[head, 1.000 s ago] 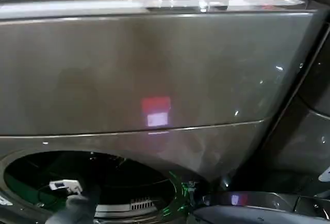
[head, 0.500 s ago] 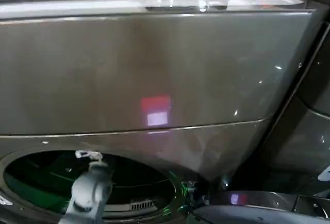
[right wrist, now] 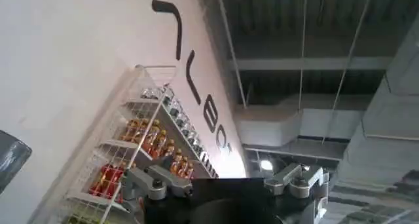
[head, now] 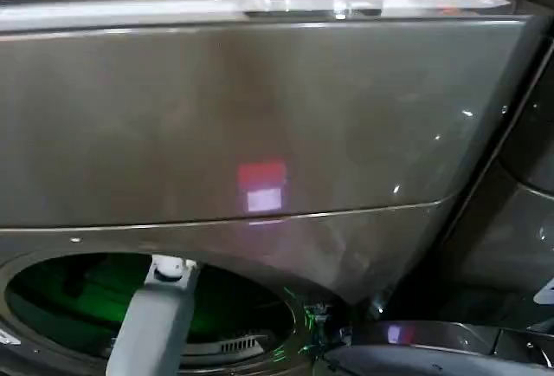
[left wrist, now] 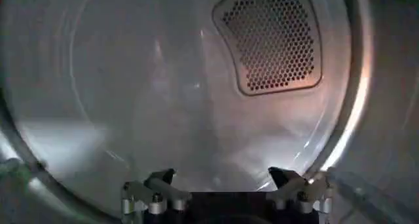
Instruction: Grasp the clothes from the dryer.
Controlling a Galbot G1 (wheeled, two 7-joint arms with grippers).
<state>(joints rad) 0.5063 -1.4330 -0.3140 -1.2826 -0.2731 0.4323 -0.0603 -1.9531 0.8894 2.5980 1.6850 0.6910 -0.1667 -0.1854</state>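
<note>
Left gripper [left wrist: 226, 179] inside round port of bronze-brown metallic dryer [head: 260, 125], jaws wide, empty, aimed into steel drum [left wrist: 131, 101] for reach. Clothes unseen. Right gripper [right wrist: 222, 179] parked aloft, jaws spread, empty.

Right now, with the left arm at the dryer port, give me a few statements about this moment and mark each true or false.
1. The left pincer is open inside the drum. True.
2. The left pincer holds a navy garment. False: nothing sits between its fingers, and only bare drum wall lies ahead of it.
3. A perforated vent panel sits on the drum's back wall. True.
4. The right pincer is also inside the dryer. False: it points up at a white wall, a wire shelf of bottles and the ceiling.
5. The dryer's front carries a red-white sticker. True.
</note>
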